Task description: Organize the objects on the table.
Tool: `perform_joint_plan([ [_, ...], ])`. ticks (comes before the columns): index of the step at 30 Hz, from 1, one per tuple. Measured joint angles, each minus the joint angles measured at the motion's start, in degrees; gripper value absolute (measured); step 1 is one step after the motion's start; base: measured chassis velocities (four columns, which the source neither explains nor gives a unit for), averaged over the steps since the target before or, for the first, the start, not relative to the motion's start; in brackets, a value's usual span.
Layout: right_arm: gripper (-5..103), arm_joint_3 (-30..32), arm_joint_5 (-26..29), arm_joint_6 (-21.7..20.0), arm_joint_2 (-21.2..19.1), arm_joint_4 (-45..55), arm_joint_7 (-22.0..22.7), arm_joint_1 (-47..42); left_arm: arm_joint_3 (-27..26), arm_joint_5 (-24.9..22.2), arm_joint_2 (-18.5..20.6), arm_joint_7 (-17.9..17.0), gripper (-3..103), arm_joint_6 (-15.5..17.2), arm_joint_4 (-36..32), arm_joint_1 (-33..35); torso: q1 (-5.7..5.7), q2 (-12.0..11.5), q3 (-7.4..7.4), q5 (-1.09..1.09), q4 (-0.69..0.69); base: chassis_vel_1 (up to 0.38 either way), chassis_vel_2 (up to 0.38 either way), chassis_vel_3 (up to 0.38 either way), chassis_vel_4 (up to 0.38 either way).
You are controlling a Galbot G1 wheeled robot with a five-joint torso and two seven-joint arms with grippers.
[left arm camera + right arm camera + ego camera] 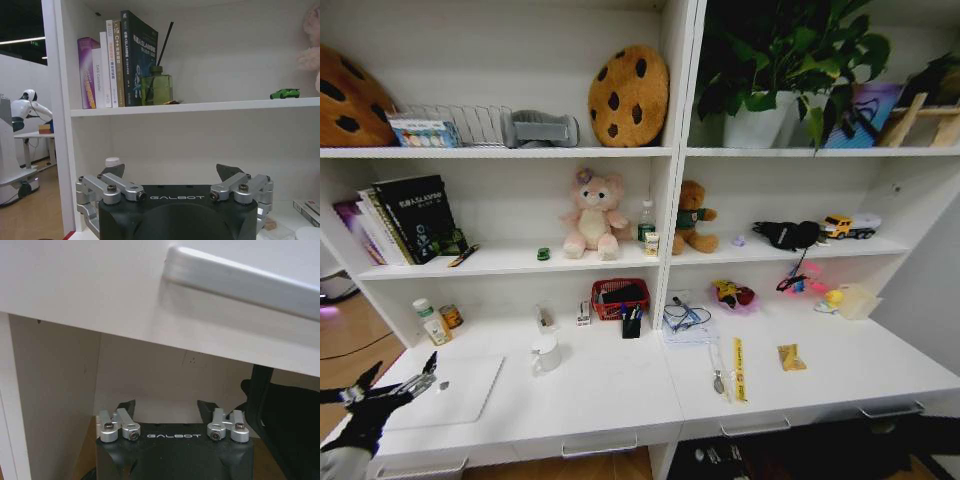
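From the head camera we see the left gripper (415,383), jaws spread and empty, hovering at the left end of the white worktop (610,400) just beside the closed silver laptop (450,392); a careless descent could scrape its lid or push it toward the front edge. The left wrist camera shows us the tiny green toy car (284,93) on a shelf, well apart and easily knocked off. From the right wrist camera, the right gripper (166,410), jaws released, sits under the worktop near a drawer handle (240,282); rising blindly, it could strike that handle.
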Motion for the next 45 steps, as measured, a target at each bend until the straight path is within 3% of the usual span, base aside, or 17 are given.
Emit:
perform_joint_plan([
  [4, 84, 1.0, -0.3, 0.7, -0.9, 3.0, 0.2, -3.2, 0.0, 0.0, 0.0, 0.0, 100, 0.0, 0.0, 0.0, 0.0, 0.0, 0.0, 0.0, 0.01, 0.0, 0.0, 0.0, 0.0],
  [5, 84, 1.0, -0.3, 0.7, -0.9, 3.0, 0.2, -3.2, 0.0, 0.0, 0.0, 0.0, 100, 0.0, 0.0, 0.0, 0.0, 0.0, 0.0, 0.0, 0.01, 0.0, 0.0, 0.0, 0.0],
  [8, 98, 2.7, -1.7, 3.4, -1.8, 6.2, 1.1, -9.3, 0.0, 0.0, 0.0, 0.0, 100, 0.0, 0.0, 0.0, 0.0, 0.0, 0.0, 0.01, 0.0, 0.0, 0.0, 0.0, 0.0],
  [15, 100, 4.9, -2.3, 6.0, -2.6, 13.5, 2.2, -20.5, 0.0, 0.0, 0.0, 0.0, 100, 0.0, 0.0, 0.0, -0.01, 0.0, 0.0, 0.0, -0.01, 0.0, 0.0, 0.0, 0.0],
  [21, 100, 8.1, -5.4, 10.2, -1.2, 25.6, 3.7, -31.7, 0.0, 0.0, 0.0, 0.0, 100, 0.0, 0.0, 0.0, -0.01, 0.0, -0.01, 0.0, -0.01, 0.0, 0.0, 0.0, 0.0],
  [23, 100, 8.5, -5.8, 10.4, -1.0, 27.8, 3.9, -33.0, 0.0, 0.0, 0.0, 0.0, 100, 0.0, 0.0, 0.0, 0.0, 0.0, -0.01, 0.0, -0.01, 0.0, 0.0, 0.0, 0.0],
  [26, 100, 11.2, -6.7, 10.5, -0.9, 40.0, 4.2, -38.2, 0.0, 0.0, 0.0, 0.0, 100, 0.0, 0.0, 0.0, -0.01, 0.0, -0.01, -0.01, -0.01, 0.0, 0.0, 0.0, 0.0],
  [29, 100, 12.3, -6.6, 10.1, -1.1, 43.5, 4.2, -39.2, 0.0, 0.0, 0.0, 0.0, 100, 0.0, 0.0, 0.0, -0.01, 0.0, -0.01, -0.01, 0.0, 0.0, 0.0, 0.0, 0.0],
  [35, 100, 19.1, -3.7, 2.5, -4.4, 56.9, 3.4, -37.2, 0.0, 0.0, 0.0, 0.0, 100, 0.0, 0.0, 0.0, -0.01, 0.0, 0.0, -0.01, 0.01, 0.0, 0.0, 0.0, 0.0],
  [37, 100, 20.2, -3.3, 0.3, -4.9, 57.9, 3.6, -35.6, 0.0, 0.0, 0.0, 0.0, 100, 0.0, 0.0, 0.0, -0.01, 0.0, 0.0, 0.02, 0.0, 0.0, 0.0, 0.0, 0.0],
  [39, 100, 21.8, -0.3, -4.7, -6.5, 60.3, 4.0, -32.4, 0.0, 0.0, 0.0, 0.0, 100, 0.0, 0.0, 0.0, -0.01, 0.0, 0.01, 0.0, 0.0, 0.0, 0.0, 0.0, 0.0],
  [40, 100, 21.8, -0.3, -4.7, -6.5, 60.3, 4.0, -32.4, 0.0, 0.0, 0.0, 0.0, 100, 0.0, 0.0, 0.0, -0.01, 0.0, 0.01, 0.0, 0.0, 0.0, 0.0, 0.0, 0.0],
  [42, 100, 22.6, 4.6, -11.0, -8.4, 62.1, 4.1, -28.2, 0.0, 0.0, 0.0, 0.0, 100, 0.0, 0.0, 0.0, 0.0, 0.0, 0.01, 0.0, 0.01, 0.0, 0.0, 0.0, 0.0],
  [45, 100, 22.3, 5.7, -13.8, -9.1, 61.9, 4.2, -25.4, 0.0, 0.0, 0.0, 0.0, 100, 0.0, 0.0, 0.0, 0.0, 0.0, 0.0, 0.0, 0.0, 0.0, 0.0, 0.0, 0.0],
])
